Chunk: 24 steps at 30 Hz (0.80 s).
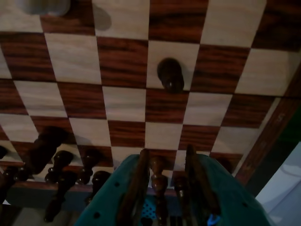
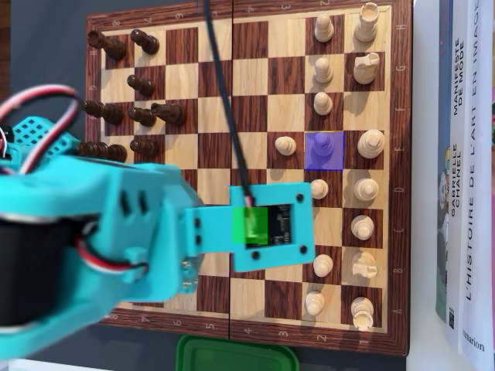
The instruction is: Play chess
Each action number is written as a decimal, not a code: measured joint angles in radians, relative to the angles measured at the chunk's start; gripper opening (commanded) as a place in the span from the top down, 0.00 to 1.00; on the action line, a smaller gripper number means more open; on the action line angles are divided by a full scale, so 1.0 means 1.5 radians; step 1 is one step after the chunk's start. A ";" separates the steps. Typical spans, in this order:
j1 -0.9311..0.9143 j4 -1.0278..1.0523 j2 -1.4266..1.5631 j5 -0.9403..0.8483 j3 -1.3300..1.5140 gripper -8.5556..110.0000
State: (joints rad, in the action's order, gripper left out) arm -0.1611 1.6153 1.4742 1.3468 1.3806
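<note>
In the wrist view my gripper (image 1: pixel 167 150) comes in from the bottom, its teal jaws lined with wood standing apart. Two dark pieces (image 1: pixel 158 178) of the back rows show in the gap, neither pinched. A lone dark pawn (image 1: pixel 170 74) stands on a light square further up the board (image 1: pixel 122 61). More dark pieces (image 1: pixel 61 165) crowd the lower left. In the overhead view the teal arm (image 2: pixel 116 232) covers the board's lower left and hides the jaws. White pieces (image 2: pixel 363 185) line the right columns. A purple patch (image 2: pixel 323 149) marks one square and a green patch (image 2: pixel 249 224) lies over the camera mount.
Books (image 2: pixel 464 154) lie along the board's right side in the overhead view. A green container (image 2: pixel 236 353) sits just below the board's bottom rim. A black cable (image 2: pixel 224 93) runs over the board's middle. A blurred white piece (image 1: pixel 42 4) shows at the wrist view's top left.
</note>
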 measured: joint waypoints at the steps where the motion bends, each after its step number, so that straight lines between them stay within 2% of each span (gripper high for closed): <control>1: 0.000 0.000 -0.010 0.000 -0.009 0.82; 12: 0.000 0.000 -0.094 0.000 -0.071 0.82; 24: 0.000 0.000 -0.101 0.000 -0.083 0.80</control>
State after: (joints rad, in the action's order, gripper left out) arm -0.1611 1.6153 1.3223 1.3468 1.2563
